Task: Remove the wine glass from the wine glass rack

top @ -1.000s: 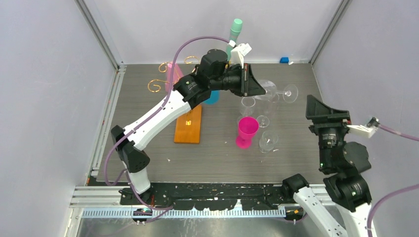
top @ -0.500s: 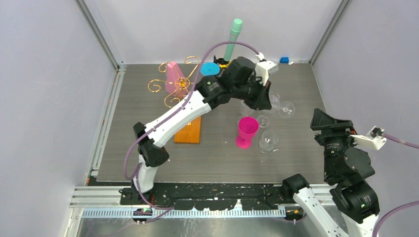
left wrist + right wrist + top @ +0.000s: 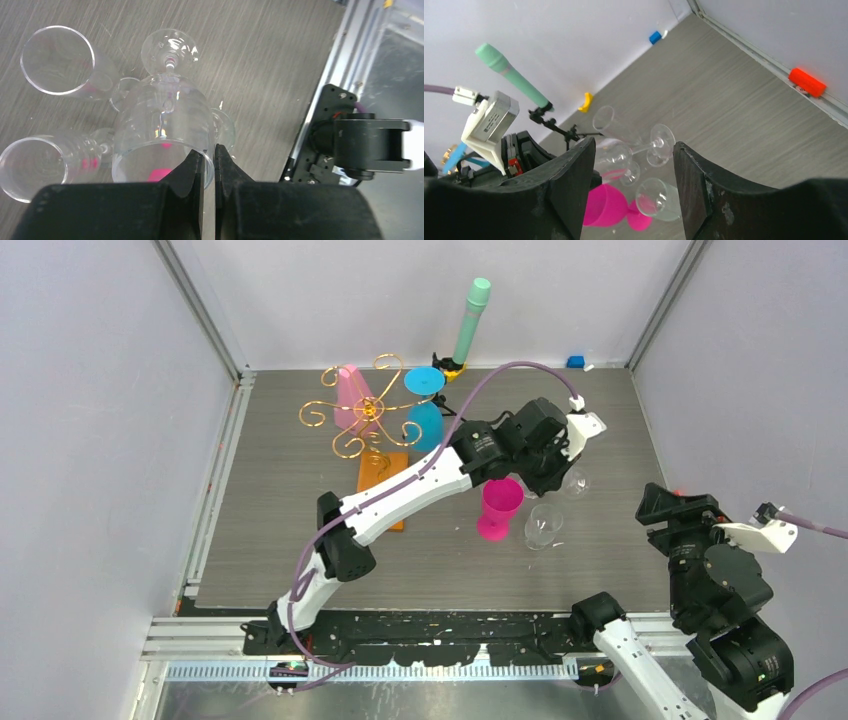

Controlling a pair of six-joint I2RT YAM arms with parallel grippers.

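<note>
With the left end effector (image 3: 209, 152) clamped on its rim, the wine glass (image 3: 162, 120) has swung clear of the wine glass rack (image 3: 365, 415) and is being lowered, still above the loose glasses (image 3: 57, 60) on the table (image 3: 280, 520), while the right end effector (image 3: 634, 145) waits with its jaws apart.

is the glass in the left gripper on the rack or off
Off: the left gripper pinches the wine glass by its rim, well apart from the rack.
</note>
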